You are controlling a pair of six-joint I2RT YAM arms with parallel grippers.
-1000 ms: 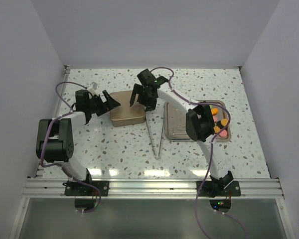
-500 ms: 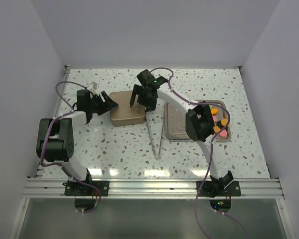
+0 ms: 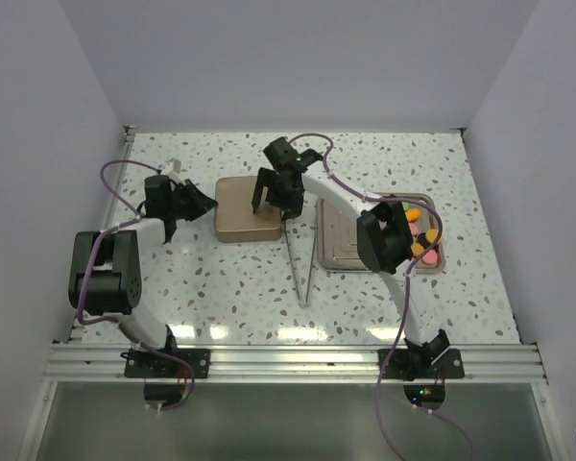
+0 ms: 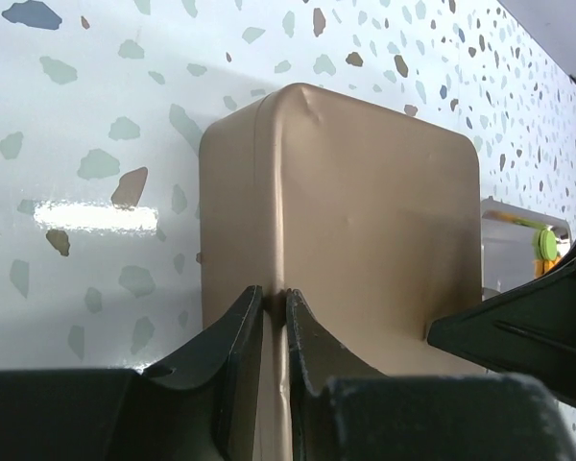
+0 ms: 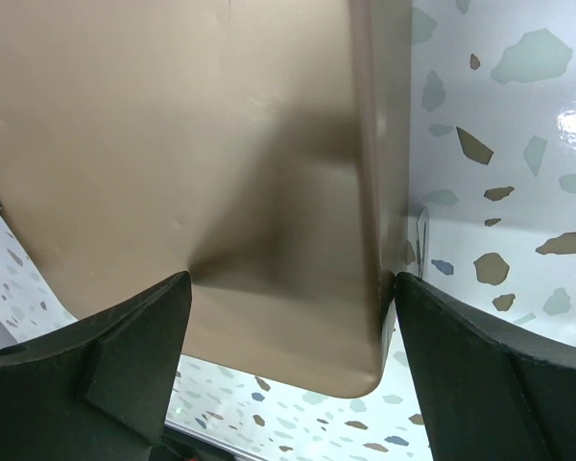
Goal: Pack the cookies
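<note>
Looks to be the opening of the tin (image 3: 242, 223), ahead of any packing: stands closed and brown in the middle of the bench (image 3: 221, 288), contents out of sight. Leaves the cookies (image 3: 414, 213) well apart on the right, mostly orange with some pink, lying in a small tray (image 3: 432, 267) partly hidden behind the right arm (image 3: 379, 240). Calls next, by judgement, for closing the right tool (image 5: 290, 288) on two opposite sides of the lid and lifting straight up while pinning the base down (risks, with a tilted pull, dragging the whole tin along or jamming the lid). Shows the left arm (image 3: 125, 235) stretched low along the bench from the left, left tool (image 4: 274, 300) clenched against the tin's left edge, a thin strip of brown wall showing behind the slit between the fingers (image 4: 240, 336). Shows the right arm reaching far across from its base and bent down over the tin's far right corner, tool released and spread wide, one finger over the top of the lid and the other just beside its side wall, neither plainly pressing. Skips, between tin and tray, a pair of tongs (image 3: 302, 269) lying on the bench with nothing touching them.
</note>
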